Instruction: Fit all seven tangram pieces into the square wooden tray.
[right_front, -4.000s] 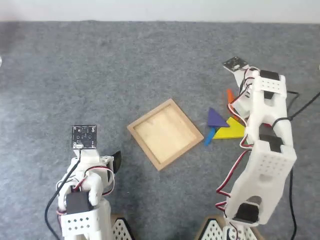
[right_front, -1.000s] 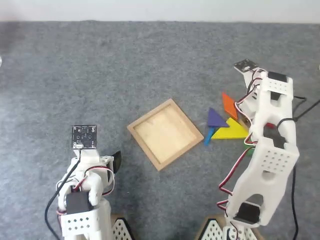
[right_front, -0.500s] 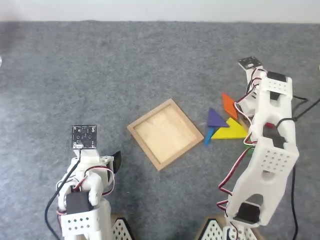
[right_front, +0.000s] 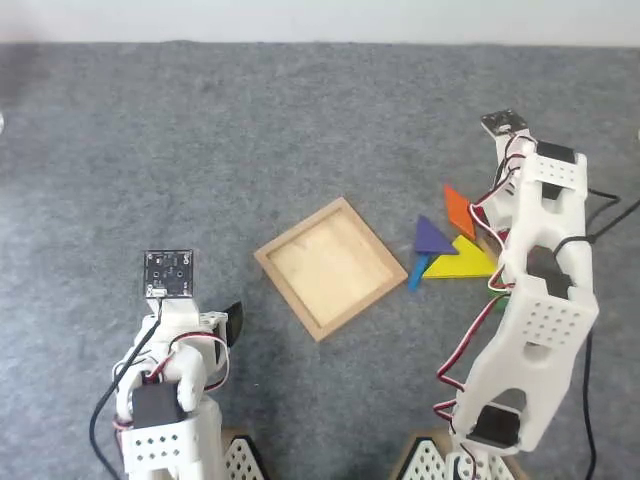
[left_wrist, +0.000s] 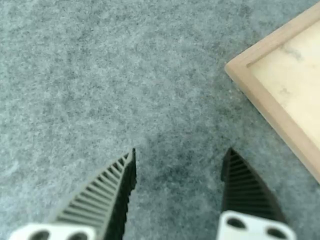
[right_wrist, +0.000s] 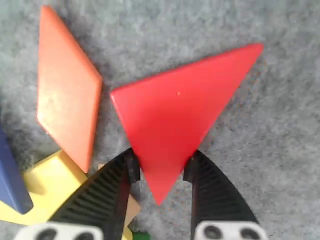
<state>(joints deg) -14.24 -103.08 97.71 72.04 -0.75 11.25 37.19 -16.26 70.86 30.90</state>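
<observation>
The right arm has swung rightward off the orange piece (right_front: 458, 210), and the right claw (right_wrist: 162, 156) now pinches one corner of the red triangle (right_wrist: 175, 115), which widens away from it, right of the wooden tray (right_front: 300, 226) on the bench; the left claw (left_wrist: 177, 157) is spread.

A mottled grey mat (right_front: 150, 130) covers the high view. At its centre the square tray of pale wood (right_front: 300, 226) shows faint grain. Right of it lie a purple triangle (right_front: 432, 238), a yellow triangle (right_front: 462, 260), a thin light-blue piece (right_front: 418, 272) and an orange parallelogram (right_front: 459, 210). The flat red triangle (right_wrist: 175, 115) is plain. My left gripper (left_wrist: 177, 155) and my right gripper (right_wrist: 162, 157) have black ribbed fingers (left_wrist: 115, 190) on white bases.
</observation>
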